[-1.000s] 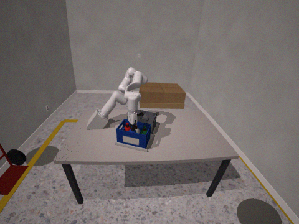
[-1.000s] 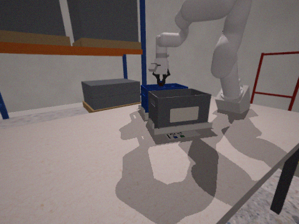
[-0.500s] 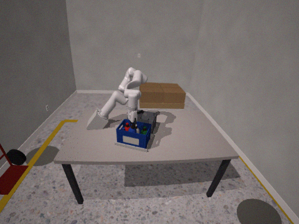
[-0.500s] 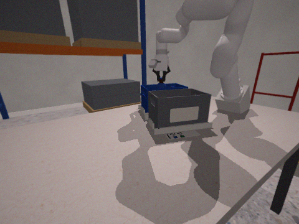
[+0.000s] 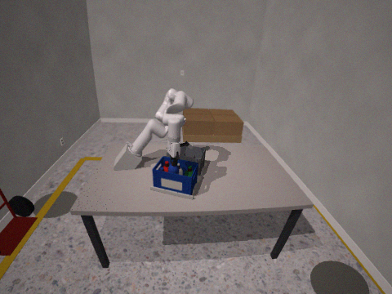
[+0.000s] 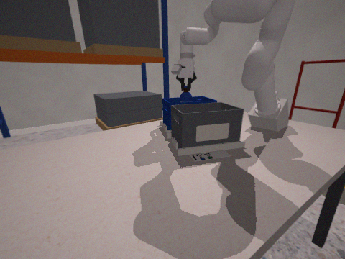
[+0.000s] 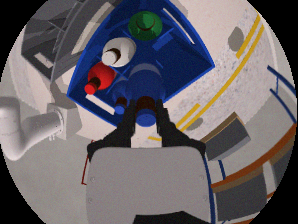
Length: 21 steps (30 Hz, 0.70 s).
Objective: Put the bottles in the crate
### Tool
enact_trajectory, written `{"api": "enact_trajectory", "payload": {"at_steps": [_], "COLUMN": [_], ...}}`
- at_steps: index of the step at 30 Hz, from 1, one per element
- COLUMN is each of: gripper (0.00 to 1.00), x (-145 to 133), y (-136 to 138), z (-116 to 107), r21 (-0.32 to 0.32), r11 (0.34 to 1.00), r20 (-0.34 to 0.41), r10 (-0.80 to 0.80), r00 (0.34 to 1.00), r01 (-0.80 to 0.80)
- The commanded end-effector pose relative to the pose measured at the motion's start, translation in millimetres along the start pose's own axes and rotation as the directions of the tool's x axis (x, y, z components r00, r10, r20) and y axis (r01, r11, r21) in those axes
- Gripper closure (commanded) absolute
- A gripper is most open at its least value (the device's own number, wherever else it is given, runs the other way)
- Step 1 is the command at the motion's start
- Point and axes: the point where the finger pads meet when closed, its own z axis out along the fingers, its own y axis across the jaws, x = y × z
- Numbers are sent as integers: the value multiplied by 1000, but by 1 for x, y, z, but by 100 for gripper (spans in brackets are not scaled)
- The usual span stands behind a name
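My gripper [image 5: 174,158] [image 6: 185,86] [image 7: 145,106] is shut on the neck of a blue-labelled bottle [image 5: 175,166] [image 6: 185,96] [image 7: 145,82] and holds it upright, partly raised out of the blue crate [image 5: 162,176] [image 6: 166,106] [image 7: 192,50]. In that crate stand a red bottle [image 5: 166,166] [image 7: 100,78], a white bottle [image 7: 120,52] and a green bottle [image 5: 189,171] [image 7: 144,24]. The dark grey crate [image 5: 198,155] [image 6: 183,124] stands right behind the blue one; nothing shows above its rim, and what shows of its inside is empty. The pick list [image 6: 202,157] lies flat beside the grey crate; its marks are too small to read.
The arm's base [image 5: 126,159] [image 6: 269,120] sits on the table near the crates. Cardboard boxes [image 5: 212,124] stand behind the table. A grey box on a pallet [image 6: 127,106], a blue shelving post [image 6: 164,47] and a red frame [image 6: 316,90] stand around it.
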Motion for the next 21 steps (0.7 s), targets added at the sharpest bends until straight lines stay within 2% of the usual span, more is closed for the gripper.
{"api": "enact_trajectory", "payload": {"at_steps": [1,21], "gripper": [100,100], "x": [0,0], "y": [1,1], "z": [-7,-37], "r21": [-4,-4], "r11": [1000,1000], "r20": [1,1], "r10": [-2,-1], "r00": [1000,1000], "r01": [2,2]}}
